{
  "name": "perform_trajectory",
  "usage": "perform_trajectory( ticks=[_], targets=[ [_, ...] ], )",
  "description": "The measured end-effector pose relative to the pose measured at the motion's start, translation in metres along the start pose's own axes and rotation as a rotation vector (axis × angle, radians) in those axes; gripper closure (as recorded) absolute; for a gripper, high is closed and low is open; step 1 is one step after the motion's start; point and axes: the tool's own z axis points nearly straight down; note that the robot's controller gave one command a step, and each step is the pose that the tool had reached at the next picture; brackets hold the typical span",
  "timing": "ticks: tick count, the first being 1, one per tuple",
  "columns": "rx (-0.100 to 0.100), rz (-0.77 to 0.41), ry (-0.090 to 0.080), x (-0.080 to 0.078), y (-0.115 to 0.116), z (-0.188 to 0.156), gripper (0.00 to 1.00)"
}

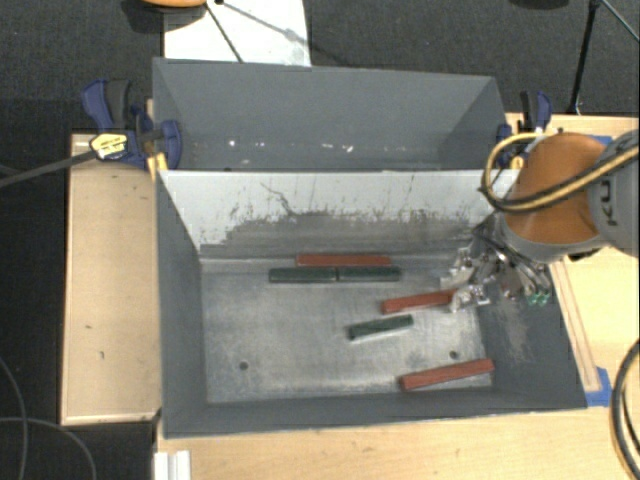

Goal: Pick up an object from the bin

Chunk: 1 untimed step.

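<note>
Gripper (468, 294) low at the right side of the grey bin (260, 353), meeting the right end of a red-brown stick (415, 303) on the floor; its opening could not be told. A short dark green stick (380, 327) lay just beside. A front red-brown stick (447, 375) lay nearer. A back red-brown stick (345, 261) and a long dark green stick (335, 276) lay by the rear wall.

From where I stand, the arm's wrist wears a rounded orange cover (552, 200), smooth and dome-like. A yellow cable (497, 168) loops across the cover's near side, and a thin dark cable (560, 190) crosses the dome. The arm link (618, 200) behind it is pale grey. Under the cover sits the gripper (468, 294), a cluster of silvery metal and dark parts, with a small green spot (541, 296) on its flank.
</note>
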Motion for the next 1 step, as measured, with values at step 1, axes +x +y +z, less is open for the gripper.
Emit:
perform_trajectory(
  ticks=[1],
  targets=[
    [-0.005,-0.21,0.01,0.0036,0.0034,-0.2028,1.0]
  ],
)
